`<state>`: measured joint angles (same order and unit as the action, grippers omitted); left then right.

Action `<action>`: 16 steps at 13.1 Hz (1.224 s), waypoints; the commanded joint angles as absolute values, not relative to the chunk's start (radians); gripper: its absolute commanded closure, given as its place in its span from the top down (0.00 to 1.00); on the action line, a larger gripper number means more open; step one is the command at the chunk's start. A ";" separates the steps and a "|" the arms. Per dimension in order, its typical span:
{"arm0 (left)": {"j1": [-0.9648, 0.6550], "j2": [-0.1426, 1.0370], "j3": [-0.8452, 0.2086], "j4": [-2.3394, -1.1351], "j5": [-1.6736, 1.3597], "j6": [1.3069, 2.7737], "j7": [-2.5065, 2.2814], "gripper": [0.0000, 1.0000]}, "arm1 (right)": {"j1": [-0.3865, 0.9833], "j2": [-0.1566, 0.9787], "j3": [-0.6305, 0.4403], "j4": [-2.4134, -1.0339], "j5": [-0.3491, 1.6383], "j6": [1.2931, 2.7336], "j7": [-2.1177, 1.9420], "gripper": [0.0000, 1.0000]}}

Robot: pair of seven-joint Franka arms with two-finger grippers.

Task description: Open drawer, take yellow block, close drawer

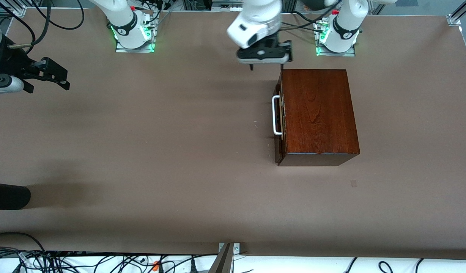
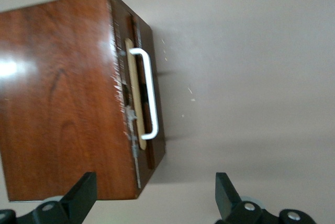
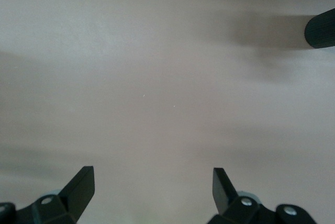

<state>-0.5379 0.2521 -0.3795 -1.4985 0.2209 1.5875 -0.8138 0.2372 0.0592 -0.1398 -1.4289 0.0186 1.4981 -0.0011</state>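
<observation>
The glossy dark-brown wooden box (image 1: 316,110) stands toward the left arm's end of the table. Its drawer (image 1: 278,148) looks shut, and its dark front and white loop handle (image 1: 276,115) face the right arm's end. The left wrist view shows the box (image 2: 57,93) and the handle (image 2: 149,93). The yellow block is hidden. My left gripper (image 1: 266,67) is open and empty above the table, beside the box's corner nearest the robot bases; it also shows in the left wrist view (image 2: 154,182). My right gripper (image 1: 60,76) (image 3: 153,174) is open and empty and waits over bare table at the right arm's end.
A black rounded object (image 1: 9,195) reaches in at the right arm's end, nearer the front camera; it also shows in the right wrist view (image 3: 320,29). Cables (image 1: 66,259) lie along the table's near edge. A small mark (image 1: 353,183) lies nearer the camera than the box.
</observation>
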 commanded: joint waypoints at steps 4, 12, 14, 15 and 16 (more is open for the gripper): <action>-0.575 0.386 -0.365 -1.489 0.321 1.623 -0.819 1.00 | 0.233 0.054 -0.135 -1.428 0.015 1.488 -0.008 1.00; -0.535 0.517 -0.351 -1.543 0.437 1.747 -0.897 1.00 | 0.232 0.054 -0.137 -1.430 0.015 1.488 -0.008 1.00; -0.525 0.549 -0.351 -1.548 0.463 1.764 -0.897 1.00 | 0.232 0.054 -0.137 -1.428 0.015 1.488 -0.008 1.00; -0.525 0.561 -0.351 -1.555 0.474 1.764 -0.897 1.00 | 0.232 0.054 -0.137 -1.430 0.015 1.488 -0.008 1.00; -0.523 0.561 -0.351 -1.569 0.480 1.767 -0.897 1.00 | 0.230 0.054 -0.137 -1.430 0.015 1.488 -0.008 1.00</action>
<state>-0.5314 0.5554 -0.3415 -1.5440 0.4403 1.7496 -0.8800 0.2370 0.0593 -0.1401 -1.4291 0.0186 1.4981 -0.0011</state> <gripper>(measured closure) 0.000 0.000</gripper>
